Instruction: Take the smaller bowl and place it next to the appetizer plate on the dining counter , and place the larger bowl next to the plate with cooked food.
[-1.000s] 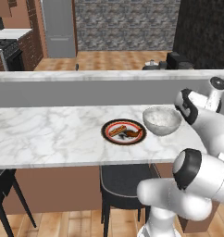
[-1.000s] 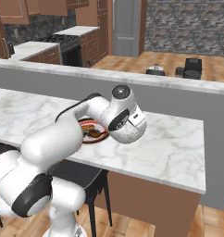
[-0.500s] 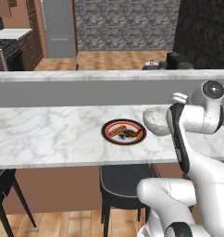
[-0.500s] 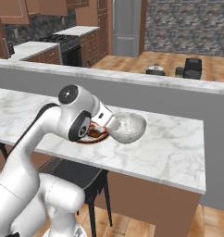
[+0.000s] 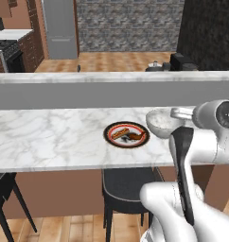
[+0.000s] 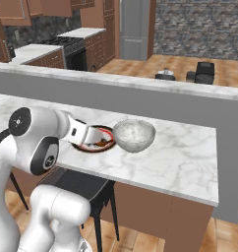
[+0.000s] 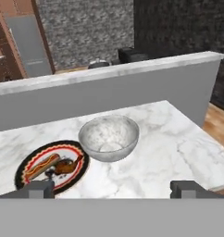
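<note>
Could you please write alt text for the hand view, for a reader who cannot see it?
A large marbled bowl sits upright on a white marble counter, just right of a dark-rimmed plate of orange food. The open gripper hangs short of the bowl, holding nothing. A grey wall runs behind.

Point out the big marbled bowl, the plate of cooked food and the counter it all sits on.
bowl (image 7: 109, 138): hand view, on the inside wall near the pale bottom.
plate (image 5: 127, 134): left base view, on its middle, among the orange and brown food.
counter (image 6: 180, 152): right base view, on a bare marble stretch right of the bowl.
</note>
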{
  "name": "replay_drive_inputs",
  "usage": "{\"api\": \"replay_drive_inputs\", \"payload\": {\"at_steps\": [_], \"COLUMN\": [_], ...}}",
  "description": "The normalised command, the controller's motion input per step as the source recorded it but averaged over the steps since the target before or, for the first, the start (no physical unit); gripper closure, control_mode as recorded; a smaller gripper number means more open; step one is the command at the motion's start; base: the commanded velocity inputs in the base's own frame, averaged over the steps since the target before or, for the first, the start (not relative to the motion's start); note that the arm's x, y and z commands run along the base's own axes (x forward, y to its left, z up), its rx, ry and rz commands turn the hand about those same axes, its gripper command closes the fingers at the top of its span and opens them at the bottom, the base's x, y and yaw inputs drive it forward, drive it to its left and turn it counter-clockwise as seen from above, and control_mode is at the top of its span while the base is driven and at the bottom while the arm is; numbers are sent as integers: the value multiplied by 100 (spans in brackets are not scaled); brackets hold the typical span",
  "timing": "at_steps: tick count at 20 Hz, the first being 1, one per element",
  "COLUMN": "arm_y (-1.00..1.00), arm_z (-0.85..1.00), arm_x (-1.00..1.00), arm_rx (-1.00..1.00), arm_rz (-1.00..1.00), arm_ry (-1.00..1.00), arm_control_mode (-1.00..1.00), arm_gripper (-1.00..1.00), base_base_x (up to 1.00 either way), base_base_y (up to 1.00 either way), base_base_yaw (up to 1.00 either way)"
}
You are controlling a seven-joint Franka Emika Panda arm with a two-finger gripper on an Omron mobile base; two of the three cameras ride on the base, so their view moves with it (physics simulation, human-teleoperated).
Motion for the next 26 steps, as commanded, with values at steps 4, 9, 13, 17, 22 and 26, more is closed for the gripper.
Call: {"api": "replay_drive_inputs", "payload": {"at_steps": [4, 9, 13, 17, 22, 26], "arm_y": [13, 0, 0, 0, 0, 0], "arm_z": [34, 18, 0, 0, 0, 0], "arm_x": [-76, -6, 0, 0, 0, 0], "arm_rx": [-9, -1, 0, 0, 0, 0], "arm_rz": [22, 11, 0, 0, 0, 0], "arm_ry": [-2, 1, 0, 0, 0, 0], "arm_control_mode": [-100, 100, 100, 100, 100, 100], "arm_gripper": [-100, -100, -100, -100, -100, -100], "base_base_x": [0, 3, -16, -74, -96, -45], "base_base_y": [0, -3, -66, -100, -100, -100], "base_base_yaw": [0, 5, 2, 0, -9, -13]}}
